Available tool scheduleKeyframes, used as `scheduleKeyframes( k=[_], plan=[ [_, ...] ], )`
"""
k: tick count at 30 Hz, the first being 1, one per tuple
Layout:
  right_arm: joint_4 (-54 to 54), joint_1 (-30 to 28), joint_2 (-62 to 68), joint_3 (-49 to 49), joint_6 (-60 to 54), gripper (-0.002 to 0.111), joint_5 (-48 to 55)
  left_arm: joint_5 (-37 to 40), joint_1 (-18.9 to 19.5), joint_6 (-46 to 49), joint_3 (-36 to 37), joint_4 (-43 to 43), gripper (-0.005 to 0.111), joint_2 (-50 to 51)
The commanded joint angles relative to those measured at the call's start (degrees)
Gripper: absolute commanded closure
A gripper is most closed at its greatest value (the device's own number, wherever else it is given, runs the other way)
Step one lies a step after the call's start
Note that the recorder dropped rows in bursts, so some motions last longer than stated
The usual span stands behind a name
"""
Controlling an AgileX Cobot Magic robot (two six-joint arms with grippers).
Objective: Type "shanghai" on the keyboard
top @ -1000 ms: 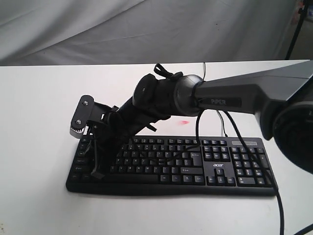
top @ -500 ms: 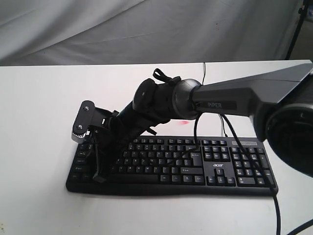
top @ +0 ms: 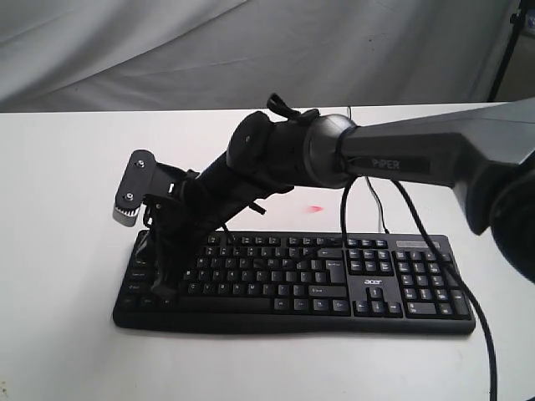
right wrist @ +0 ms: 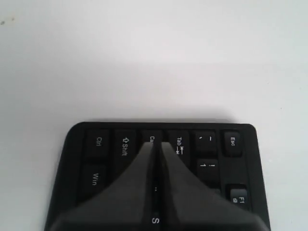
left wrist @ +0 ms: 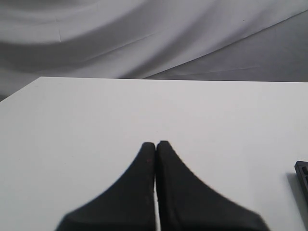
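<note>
The black keyboard (top: pixel 376 288) lies on the white table, its number pad to the right in the exterior view. My right arm reaches across it to its left end. The right gripper (top: pixel 163 292) points steeply down there, shut with nothing between its fingers. In the right wrist view the right gripper (right wrist: pixel 158 143) has its tips over the Caps key on the keyboard (right wrist: pixel 98 142), with the S key showing in the slit behind them; whether they touch a key is unclear. The left gripper (left wrist: pixel 155 143) is shut over bare table, the keyboard's corner (left wrist: pixel 302 173) far to one side.
The right arm's black cables (top: pixel 456 292) hang across the keyboard's middle and number pad. A thin cable (top: pixel 349 115) runs back from the keyboard. A small pink mark (top: pixel 314 209) is on the table (top: pixel 67 209). A grey cloth backdrop (top: pixel 167 50) hangs behind.
The right arm's wrist has shifted a little left and up, and its fingertips have moved slightly left over the keyboard's left end.
</note>
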Motion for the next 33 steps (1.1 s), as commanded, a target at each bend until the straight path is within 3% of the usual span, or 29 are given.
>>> scheduleKeyframes(
  k=[1,11,22,33],
  plan=[
    [0.09,0.11,-0.87,-0.28,-0.12,0.108,0.66,-0.36,-0.21,-0.1,0.29,-0.04,0.106,-0.29],
    [-0.37,-0.26,-0.87,-0.28,0.03,0.108,1.03,-0.36,-0.21,-0.1,0.29,-0.04,0.106,-0.29],
    [-1.54,-4.75,-2.56,0.38,0.52,0.108,8.45,-0.36,-0.21,-0.1,0.29,-0.04,0.106,-0.29],
    [-2.15,-8.89,-8.85,9.62,-0.67,0.108,6.24,-0.36,-0.21,-0.1,0.29,-0.04,0.106,-0.29]
  ],
)
